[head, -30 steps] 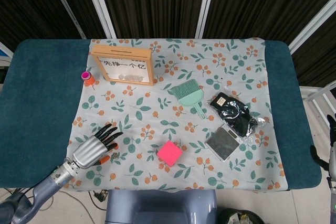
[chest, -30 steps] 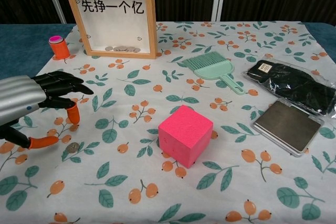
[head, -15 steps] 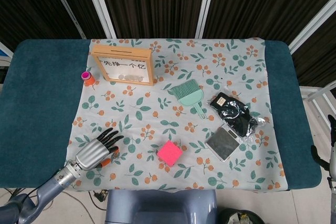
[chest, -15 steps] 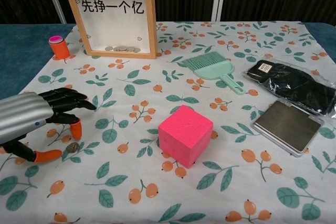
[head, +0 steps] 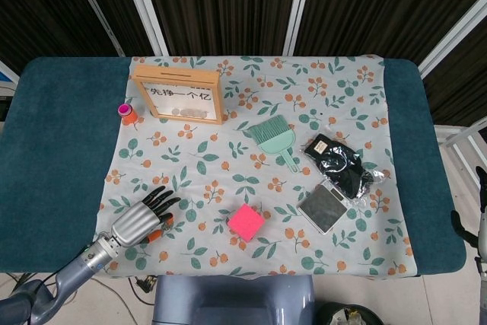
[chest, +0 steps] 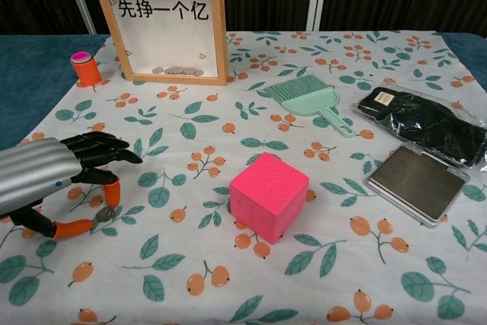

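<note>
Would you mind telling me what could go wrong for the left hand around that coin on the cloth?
The coin lies flat between the left hand's orange fingertips, so they may slide over it or flick it away. Dragging fingertips could also bunch the floral tablecloth near the table's edge.

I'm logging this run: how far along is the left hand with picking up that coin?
Done: the left hand is down at the coin, with orange fingertips on either side of it. In hand: the grasp itself; the coin lies flat on the cloth, not yet lifted. Left: pinching it and raising it.
</note>
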You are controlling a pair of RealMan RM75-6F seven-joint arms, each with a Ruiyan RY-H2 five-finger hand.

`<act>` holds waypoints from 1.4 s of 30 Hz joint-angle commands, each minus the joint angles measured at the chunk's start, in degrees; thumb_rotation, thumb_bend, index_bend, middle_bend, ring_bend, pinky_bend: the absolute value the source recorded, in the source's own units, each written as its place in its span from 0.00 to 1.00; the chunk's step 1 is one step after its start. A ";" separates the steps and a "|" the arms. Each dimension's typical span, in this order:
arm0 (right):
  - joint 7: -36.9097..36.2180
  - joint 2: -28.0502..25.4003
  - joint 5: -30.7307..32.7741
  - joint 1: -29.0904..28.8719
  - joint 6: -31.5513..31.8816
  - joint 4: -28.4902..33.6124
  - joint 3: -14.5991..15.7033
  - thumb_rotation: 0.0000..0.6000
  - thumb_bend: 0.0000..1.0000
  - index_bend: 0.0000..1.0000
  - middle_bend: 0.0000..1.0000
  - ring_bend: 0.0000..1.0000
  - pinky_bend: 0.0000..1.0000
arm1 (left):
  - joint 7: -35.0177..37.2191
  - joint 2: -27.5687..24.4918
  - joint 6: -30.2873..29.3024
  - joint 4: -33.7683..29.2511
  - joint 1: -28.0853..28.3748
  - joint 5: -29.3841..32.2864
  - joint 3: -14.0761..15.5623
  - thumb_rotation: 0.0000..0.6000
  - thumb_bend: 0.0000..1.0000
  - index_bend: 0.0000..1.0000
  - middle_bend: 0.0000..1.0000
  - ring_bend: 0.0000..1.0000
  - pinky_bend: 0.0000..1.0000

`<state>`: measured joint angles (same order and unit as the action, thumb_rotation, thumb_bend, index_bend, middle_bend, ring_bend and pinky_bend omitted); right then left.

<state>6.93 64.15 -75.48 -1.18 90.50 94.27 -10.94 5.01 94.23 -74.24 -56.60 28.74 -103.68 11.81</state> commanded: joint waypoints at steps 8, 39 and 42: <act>0.15 -0.04 0.15 0.01 -0.04 0.08 -0.05 1.00 0.39 0.08 0.05 0.00 0.00 | -0.33 0.13 0.81 -0.10 0.27 -0.19 -0.04 1.00 0.30 0.45 0.10 0.00 0.00; -0.20 0.04 0.08 0.02 -0.06 -0.03 -0.12 1.00 0.39 0.09 0.05 0.00 0.00 | -2.87 -0.69 3.23 -1.02 -0.36 0.59 0.15 1.00 0.34 0.61 0.11 0.00 0.00; 0.00 0.09 -0.25 -0.04 0.02 -0.11 -0.03 1.00 0.39 0.09 0.05 0.00 0.00 | -2.99 -1.03 3.32 -1.65 -0.50 0.99 -0.10 1.00 0.38 0.62 0.12 0.00 0.00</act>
<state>6.92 64.24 -75.72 -1.21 90.52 94.16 -10.97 2.04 93.28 -70.92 -58.14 28.29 -102.78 11.78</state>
